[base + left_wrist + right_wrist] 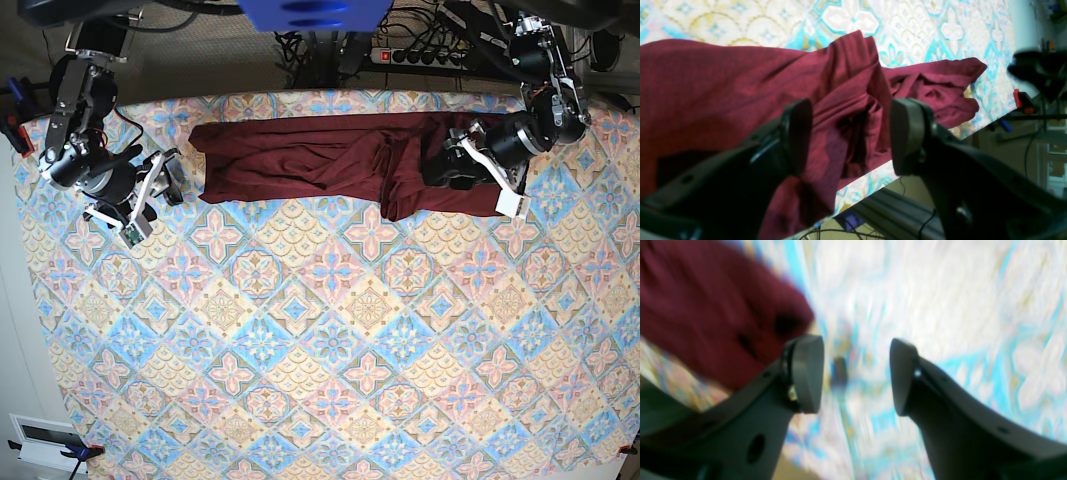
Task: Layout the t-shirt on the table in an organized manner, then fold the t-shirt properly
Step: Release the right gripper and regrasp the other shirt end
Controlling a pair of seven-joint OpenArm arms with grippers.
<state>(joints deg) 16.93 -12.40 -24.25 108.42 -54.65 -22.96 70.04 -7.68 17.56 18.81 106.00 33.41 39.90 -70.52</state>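
The t-shirt (340, 160) lies along the far edge of the table (320, 330), stretched sideways as a long band with a bunched, creased mass toward my left arm's end. My left tool (850, 136) hangs over that bunched part, its fingers (907, 133) spread wide with nothing between them; the wrist view shows folds of maroon cloth below the gap. My right tool (857, 373) stands just beside the shirt's other end, over bare tablecloth, fingers likewise apart and holding nothing. The right wrist view is blurred.
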